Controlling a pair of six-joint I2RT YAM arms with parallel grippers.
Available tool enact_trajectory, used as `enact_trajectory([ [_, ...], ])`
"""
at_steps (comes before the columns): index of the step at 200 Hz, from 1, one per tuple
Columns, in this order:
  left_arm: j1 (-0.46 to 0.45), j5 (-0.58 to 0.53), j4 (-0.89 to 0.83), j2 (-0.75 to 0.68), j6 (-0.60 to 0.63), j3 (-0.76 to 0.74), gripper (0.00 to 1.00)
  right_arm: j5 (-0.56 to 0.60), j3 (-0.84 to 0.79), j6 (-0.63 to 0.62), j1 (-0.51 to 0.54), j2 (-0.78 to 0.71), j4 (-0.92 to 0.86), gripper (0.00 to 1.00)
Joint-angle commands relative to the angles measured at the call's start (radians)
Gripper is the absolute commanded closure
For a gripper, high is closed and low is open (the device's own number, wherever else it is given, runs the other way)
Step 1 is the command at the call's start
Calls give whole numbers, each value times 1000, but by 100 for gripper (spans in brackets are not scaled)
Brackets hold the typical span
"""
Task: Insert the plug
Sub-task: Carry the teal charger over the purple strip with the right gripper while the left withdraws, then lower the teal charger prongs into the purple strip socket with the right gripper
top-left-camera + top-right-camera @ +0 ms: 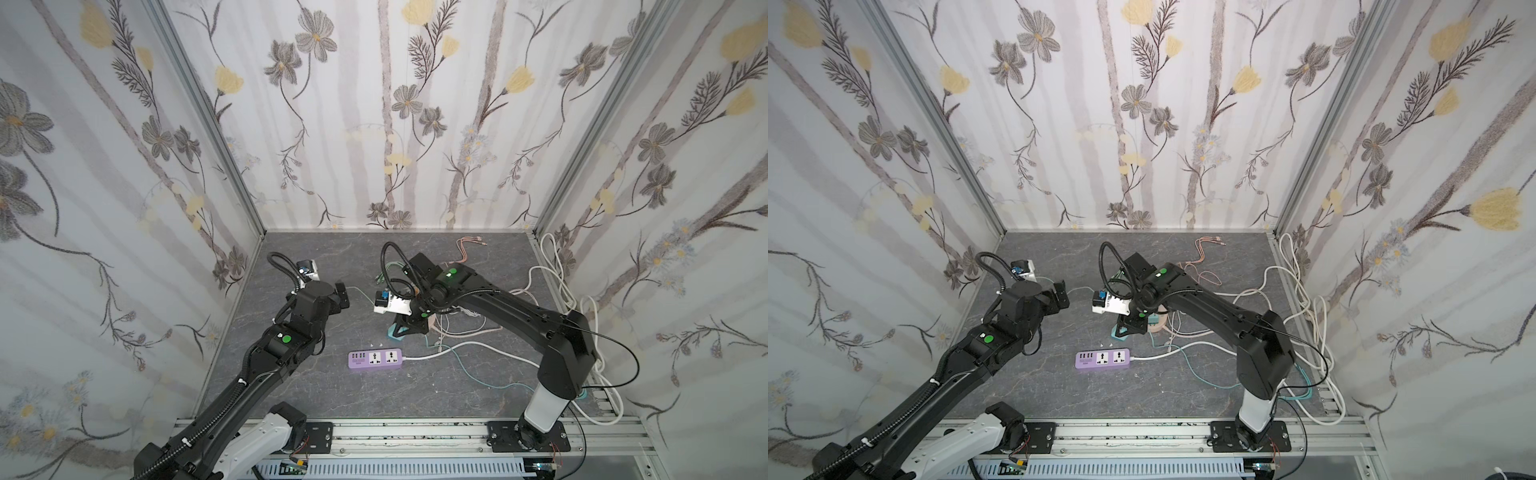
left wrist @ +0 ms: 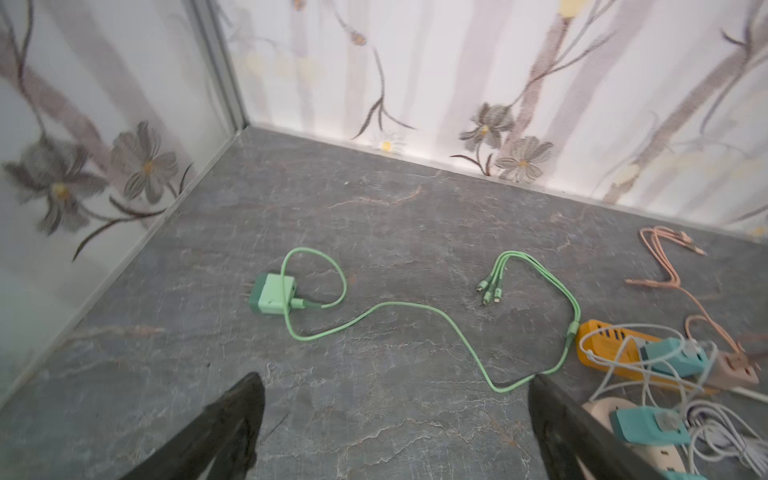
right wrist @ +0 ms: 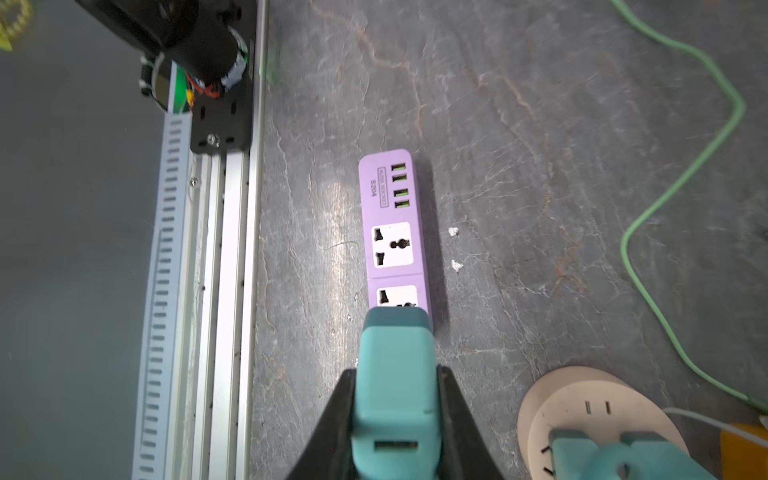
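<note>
My right gripper (image 3: 397, 374) is shut on a teal plug (image 3: 395, 345), its black fingers pressed on both sides of the body. A purple power strip (image 3: 395, 232) with two sockets and several USB ports lies flat on the grey table. In the right wrist view the plug's front end covers part of the strip's nearer socket. In both top views the plug (image 1: 392, 332) (image 1: 1116, 332) hangs just behind the strip (image 1: 376, 359) (image 1: 1102, 359). My left gripper (image 2: 397, 399) (image 1: 340, 297) stands wide open and empty over bare table at the left.
A green charger (image 2: 272, 295) with its green cable (image 2: 415, 309) lies ahead of the left gripper. An orange strip (image 2: 606, 345), a round beige socket (image 3: 582, 407), a pink cable (image 2: 665, 266) and white cords (image 1: 582, 307) crowd the right side. Walls enclose three sides.
</note>
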Motion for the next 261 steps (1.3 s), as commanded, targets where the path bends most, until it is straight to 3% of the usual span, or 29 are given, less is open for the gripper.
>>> enact_trajectory([
  [1,43,27,-25,-31,-178,-30,0,116,65,-96,48,80,-140,100],
  [44,97,82,-85,-63,-180,-56,0,182,94,-95,117,155,-134,100],
  [93,141,136,-99,-29,-290,-113,0,225,93,-91,145,184,-78,100],
  [208,157,160,-95,-12,-280,-116,0,245,85,-83,162,221,-87,100],
  [261,158,160,-96,-8,-277,-117,0,397,49,-27,206,258,-86,100],
])
